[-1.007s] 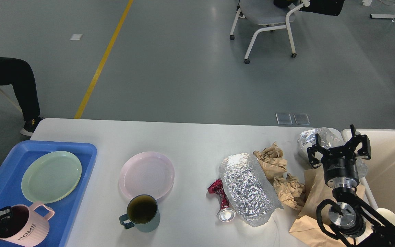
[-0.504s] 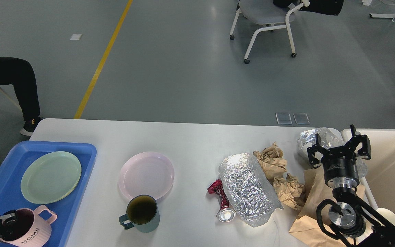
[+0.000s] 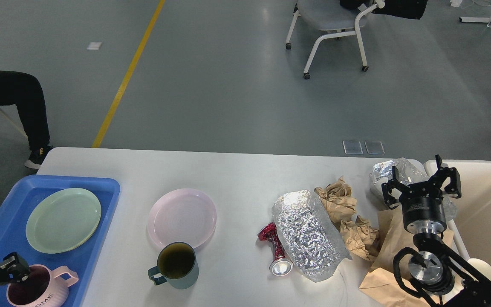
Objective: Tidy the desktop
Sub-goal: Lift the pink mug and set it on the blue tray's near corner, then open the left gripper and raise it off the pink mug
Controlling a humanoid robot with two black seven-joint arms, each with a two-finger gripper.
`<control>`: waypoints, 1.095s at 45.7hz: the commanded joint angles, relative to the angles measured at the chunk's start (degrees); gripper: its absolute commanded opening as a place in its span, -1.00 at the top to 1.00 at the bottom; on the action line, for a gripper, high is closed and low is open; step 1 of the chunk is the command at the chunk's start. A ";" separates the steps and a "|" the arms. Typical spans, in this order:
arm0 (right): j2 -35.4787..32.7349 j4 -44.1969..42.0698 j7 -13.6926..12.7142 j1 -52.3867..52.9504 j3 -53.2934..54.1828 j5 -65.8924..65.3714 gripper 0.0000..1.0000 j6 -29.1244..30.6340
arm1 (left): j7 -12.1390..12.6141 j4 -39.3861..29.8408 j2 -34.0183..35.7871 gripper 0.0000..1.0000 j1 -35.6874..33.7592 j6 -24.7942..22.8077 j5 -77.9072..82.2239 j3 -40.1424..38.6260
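Note:
The white desktop (image 3: 245, 170) holds a pink plate (image 3: 182, 217), a dark teal mug (image 3: 177, 264), a crushed red can (image 3: 276, 249), a silver foil bag (image 3: 309, 232), crumpled brown paper (image 3: 341, 204) and a flat brown paper bag (image 3: 388, 256). My left gripper (image 3: 9, 270) is at the bottom left over the blue tray (image 3: 100, 187), open at the rim of a pink mug (image 3: 41, 290) that sits low in the tray. My right gripper (image 3: 420, 181) is open and empty, above a second foil bag (image 3: 384, 172) at the desktop's right end.
A green plate (image 3: 63, 219) lies in the blue tray. A beige bin (image 3: 484, 204) stands off the right end of the desktop. A chair (image 3: 330, 21) and a person's leg (image 3: 15, 98) are on the floor beyond.
My left gripper has opened and let go of the pink mug at the near edge of the blue tray. The right arm has not moved.

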 commanded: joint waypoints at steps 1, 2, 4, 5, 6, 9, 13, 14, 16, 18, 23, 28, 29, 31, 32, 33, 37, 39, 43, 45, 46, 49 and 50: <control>0.00 -0.05 0.00 0.00 0.00 0.00 -1.00 0.00 | 0.08 -0.30 0.13 -0.84 -5.57 -4.98 0.00 4.05; 0.00 -0.05 0.00 0.00 0.00 0.00 -1.00 0.00 | -0.01 -0.39 -0.04 -0.84 -7.50 -6.21 0.00 5.81; 0.00 -0.05 0.00 0.00 0.00 0.00 -1.00 0.00 | -0.19 -0.74 -0.48 -0.84 -11.80 -8.41 -0.09 9.59; 0.00 0.04 0.00 0.00 0.00 0.00 -1.00 0.00 | -0.19 -1.00 -1.27 -0.84 -14.17 -9.38 -0.09 11.52; 0.00 -0.05 0.00 0.00 0.00 0.00 -1.00 0.00 | -0.19 -1.52 -2.32 -0.84 -16.81 -10.17 -0.26 13.63; 0.00 -0.05 0.00 0.00 0.00 0.00 -1.00 0.00 | -0.19 -3.54 -5.66 -0.84 -24.19 -11.58 -2.54 19.87; 0.00 -0.05 0.00 0.00 0.00 0.00 -1.00 0.00 | 0.16 -6.88 -10.14 -0.84 -34.47 -12.29 -8.16 28.31; 0.00 -0.05 0.00 0.00 0.00 0.00 -1.00 0.00 | 0.16 -7.76 -11.63 -0.84 -37.28 -12.55 -9.31 30.24; 0.00 -0.05 0.00 0.00 0.00 0.00 -1.00 0.00 | 0.16 -9.61 -14.62 -0.84 -42.73 -12.99 -10.98 33.50; 0.00 0.04 0.00 0.00 0.00 0.00 -1.00 0.00 | -0.01 -11.71 -17.26 -0.84 -47.92 -13.34 -12.13 35.96; 0.00 -0.05 0.00 0.00 0.00 0.00 -1.00 0.00 | -0.10 -17.16 -24.55 -0.84 -57.69 -13.96 -14.76 38.08; 0.00 -0.05 0.00 0.00 0.00 0.00 -1.00 0.00 | -0.19 -20.68 -32.63 -0.84 -65.60 -16.24 -18.98 37.47; 0.00 -0.05 0.00 0.00 0.00 0.00 -1.00 0.00 | -0.28 -21.12 -34.22 -0.84 -66.83 -16.85 -20.12 37.38; 0.00 -0.05 0.00 0.00 0.00 0.00 -1.00 0.00 | -0.45 -21.65 -37.47 -0.84 -69.21 -18.26 -22.40 36.85; 0.00 -0.05 0.00 0.00 0.00 0.00 -1.00 0.00 | -0.63 -21.83 -38.88 -0.84 -70.35 -19.05 -23.46 36.59; 0.00 -0.05 0.00 0.00 0.00 0.00 -1.00 0.00 | -0.98 -22.01 -40.11 -0.84 -71.40 -19.75 -24.43 36.24; 0.00 -0.05 0.00 0.00 0.00 0.00 -1.00 0.00 | -2.82 -23.59 -43.63 -0.84 -76.06 -22.74 -26.54 33.78; 0.00 -0.05 0.00 0.00 0.00 0.00 -1.00 0.00 | -4.05 -24.38 -44.69 -0.84 -78.78 -23.71 -26.90 32.11; 0.00 -0.05 0.00 0.00 0.00 0.00 -1.00 0.00 | -6.34 -26.31 -45.92 -0.84 -84.06 -25.03 -27.16 29.74; 0.00 -0.05 0.00 0.00 0.00 0.00 -1.00 0.00 | -7.22 -26.84 -46.10 -0.84 -86.08 -25.64 -27.51 28.77; 0.00 -0.05 0.00 0.00 0.00 0.00 -1.00 0.00 | -7.48 -27.02 -46.18 -0.84 -86.70 -25.91 -27.86 28.42; 0.00 -0.05 0.00 0.00 0.00 0.00 -1.00 0.00 | -7.75 -27.19 -46.19 -0.84 -87.24 -26.44 -29.18 27.89; 0.00 -0.05 0.00 0.00 0.00 0.00 -1.00 0.00 | -7.83 -27.19 -46.27 -0.84 -87.15 -26.35 -29.70 27.80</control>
